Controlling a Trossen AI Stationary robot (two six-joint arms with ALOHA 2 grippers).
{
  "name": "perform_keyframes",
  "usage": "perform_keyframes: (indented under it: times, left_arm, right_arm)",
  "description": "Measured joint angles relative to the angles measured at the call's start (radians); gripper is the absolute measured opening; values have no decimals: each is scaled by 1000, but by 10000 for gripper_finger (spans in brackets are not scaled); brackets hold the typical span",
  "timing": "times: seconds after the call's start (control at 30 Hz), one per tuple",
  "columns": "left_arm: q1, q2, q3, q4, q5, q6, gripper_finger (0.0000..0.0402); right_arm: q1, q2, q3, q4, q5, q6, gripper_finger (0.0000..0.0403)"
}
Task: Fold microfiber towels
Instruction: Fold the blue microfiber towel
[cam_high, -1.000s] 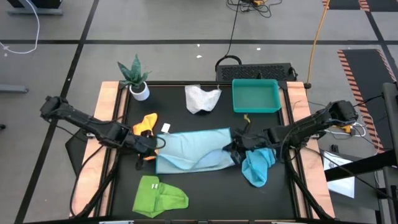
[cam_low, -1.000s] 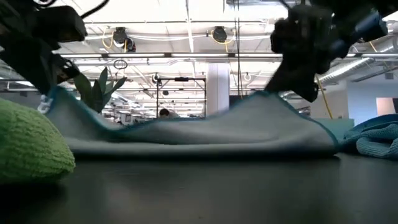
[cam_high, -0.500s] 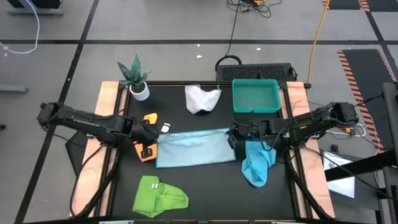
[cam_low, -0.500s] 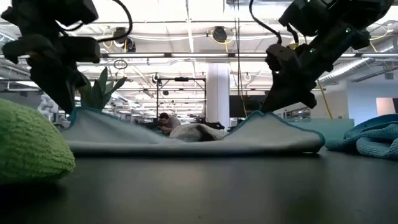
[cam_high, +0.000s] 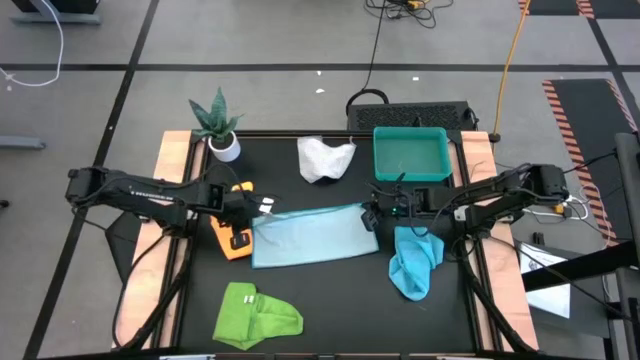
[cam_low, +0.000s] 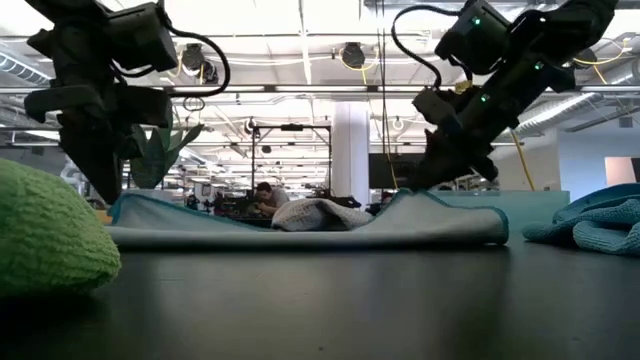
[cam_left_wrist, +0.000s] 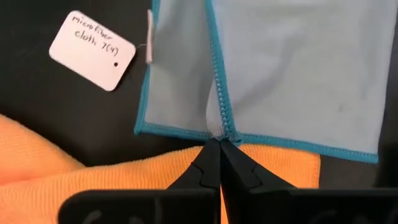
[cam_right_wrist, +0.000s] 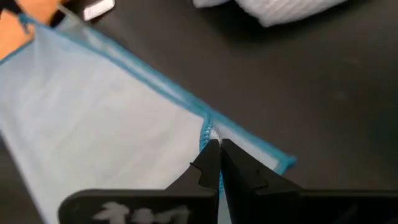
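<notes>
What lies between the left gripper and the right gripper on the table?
In the high view, the light blue towel spans the whole stretch. The left gripper pinches its one end, the right gripper the other, both shut on its hem.

A: where's the left gripper (cam_high: 250, 208) at? 
B: low over the table's left-middle, arm stretched in from the left edge, fingers pinched closed.

A: and the right gripper (cam_high: 372, 212)? 
B: mirrored, reaching in from the right, fingers clamped too, wrist angled down.
</notes>
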Motion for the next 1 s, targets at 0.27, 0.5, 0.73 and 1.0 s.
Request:
perform_keyframes:
  times: [0.27,0.5,0.73,1.0]
  left_arm:
    - [73,0,0,4,-50,38,0]
    - [125,9,0,1,-26,62,2]
    - [140,8,0,-1,-64,26,42]
    - [138,-12,79,-11,-79,71,68]
  right_arm:
    - [-45,0,-1,-46,12,7,0]
    - [-83,60,-1,0,-35,-15,0]
    - [-91,93,-2,58,-37,-16,50]
    - [-125,-12,-2,-26,-76,-1,123]
